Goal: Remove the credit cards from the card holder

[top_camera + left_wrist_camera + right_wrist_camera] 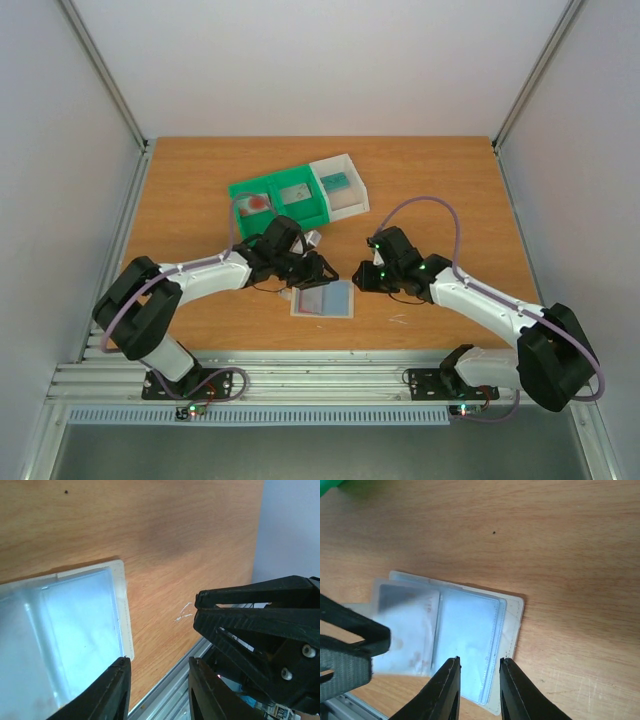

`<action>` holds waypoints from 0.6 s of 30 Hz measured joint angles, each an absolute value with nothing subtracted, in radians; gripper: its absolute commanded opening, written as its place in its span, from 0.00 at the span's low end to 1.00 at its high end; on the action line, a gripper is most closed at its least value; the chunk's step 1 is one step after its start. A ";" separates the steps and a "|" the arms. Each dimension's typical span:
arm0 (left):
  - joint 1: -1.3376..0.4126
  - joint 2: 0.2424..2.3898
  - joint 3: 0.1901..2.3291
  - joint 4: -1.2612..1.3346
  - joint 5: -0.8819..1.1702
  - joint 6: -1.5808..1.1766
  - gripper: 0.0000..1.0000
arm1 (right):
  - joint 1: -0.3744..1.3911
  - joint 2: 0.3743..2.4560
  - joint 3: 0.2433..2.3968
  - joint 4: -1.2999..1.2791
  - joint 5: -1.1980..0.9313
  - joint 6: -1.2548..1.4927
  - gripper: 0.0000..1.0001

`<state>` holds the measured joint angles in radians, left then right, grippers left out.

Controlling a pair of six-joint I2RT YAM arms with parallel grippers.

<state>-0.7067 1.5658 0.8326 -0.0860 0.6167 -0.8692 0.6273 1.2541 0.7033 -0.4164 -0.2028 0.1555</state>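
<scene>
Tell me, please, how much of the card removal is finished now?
Done: three cards lie in the green tray and the white tray. In hand: nothing; the left gripper and right gripper hang open over the card holder. Left: a bluish card seems to sit inside it.

On the table (200,180), the card holder (323,300) lies before the divided tray (312,212) and single tray (330,161).

Bright, even light from overhead, soft short shadows on the tabletop (200,180), top view sharp, pale blue-white glare washing out the card holder (75,625) pockets in both wrist views, close dark fingers (445,690) soft-edged, perhaps out of focus
</scene>
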 measured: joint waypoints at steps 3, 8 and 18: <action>-0.707 1.576 0.818 -0.028 0.631 -0.888 0.35 | 0.627 1.234 0.705 -0.428 -0.206 0.156 0.23; -0.707 1.587 0.810 0.026 0.646 -0.899 0.39 | 0.627 1.207 0.706 -0.451 -0.207 0.157 0.23; -0.573 1.494 0.768 -0.185 0.564 -0.824 0.48 | 0.651 1.269 0.704 -0.386 -0.283 0.196 0.23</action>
<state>-0.5732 1.4937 0.7685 -0.1848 0.5636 -0.8238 0.6506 1.2686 0.7044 -0.3862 -0.2832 0.1955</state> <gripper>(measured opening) 0.469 0.237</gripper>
